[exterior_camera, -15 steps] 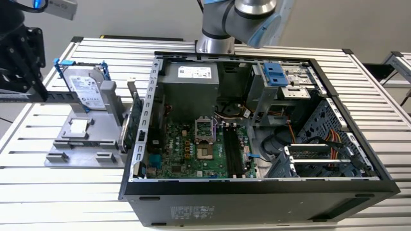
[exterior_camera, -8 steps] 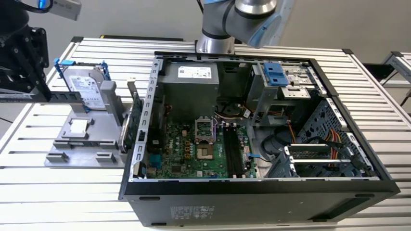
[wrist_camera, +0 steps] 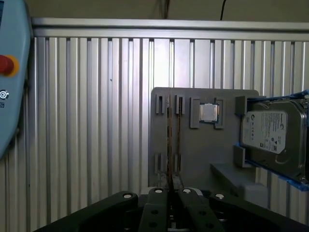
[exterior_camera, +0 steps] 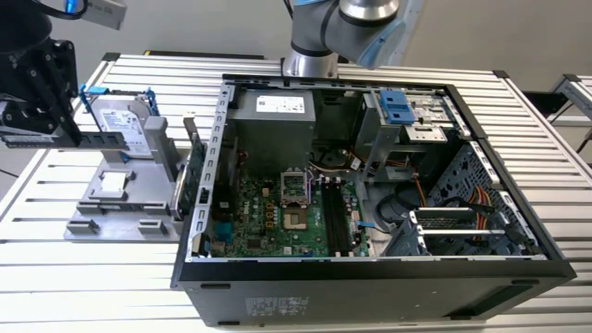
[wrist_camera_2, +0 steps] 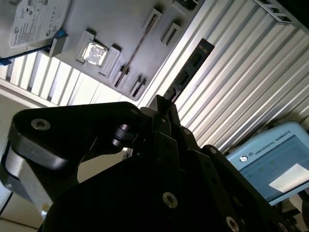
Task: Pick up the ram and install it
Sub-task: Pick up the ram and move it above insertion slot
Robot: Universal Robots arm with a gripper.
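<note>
Above the grey parts holder point(exterior_camera: 111, 201), well apart from the open computer case point(exterior_camera: 370, 277), the gripper point(wrist_camera_2: 166, 107) has its jaws clamped on the ram point(wrist_camera_2: 190, 67). It is held near its middle, but the stick could still pivot or slip and miss its motherboard slot.

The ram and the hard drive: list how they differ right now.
The ram is a slim dark stick; the hard drive is a boxy silver block with blue clips. The ram is clamped in the end effector; the hard drive stands in the gray fixture. Both are outside the computer case.
</note>
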